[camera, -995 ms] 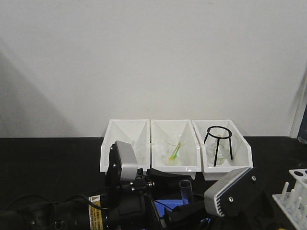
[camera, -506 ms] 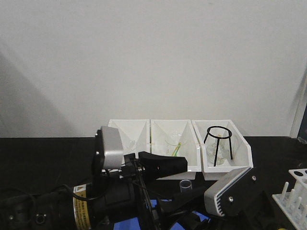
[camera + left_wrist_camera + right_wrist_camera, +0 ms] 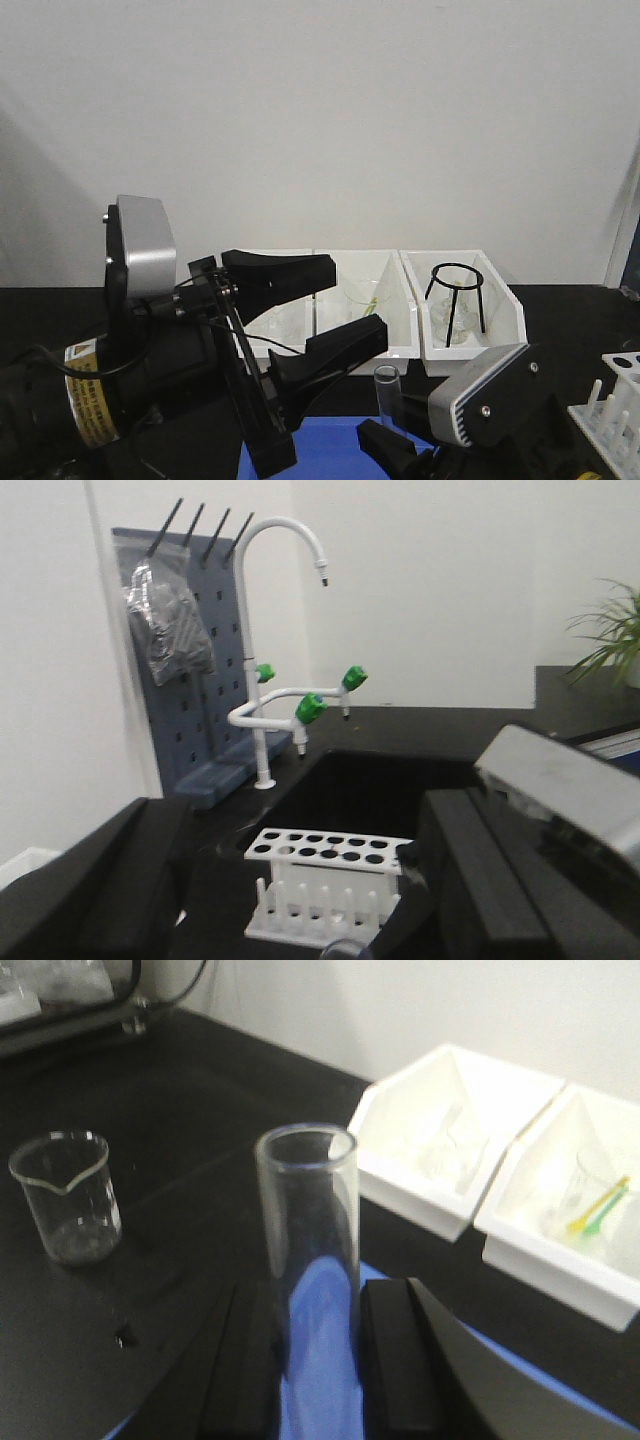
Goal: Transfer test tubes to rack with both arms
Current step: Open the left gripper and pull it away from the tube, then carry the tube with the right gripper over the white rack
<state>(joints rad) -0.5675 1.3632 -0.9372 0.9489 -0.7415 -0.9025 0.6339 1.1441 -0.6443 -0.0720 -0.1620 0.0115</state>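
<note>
In the front view our left claw (image 3: 352, 302) stands spread wide and empty, the test tube (image 3: 386, 390) is upright at six o'clock, and the rack (image 3: 612, 400) sits at four o'clock, well apart from it. From the left wrist, the rack lies at six o'clock between the parted fingers, with no tube visible in its holes. From the right wrist, our right claw (image 3: 320, 1360) is clamped on the test tube's lower part, so we should carry it vertical, grip gently, and lower it straight into a hole.
</note>
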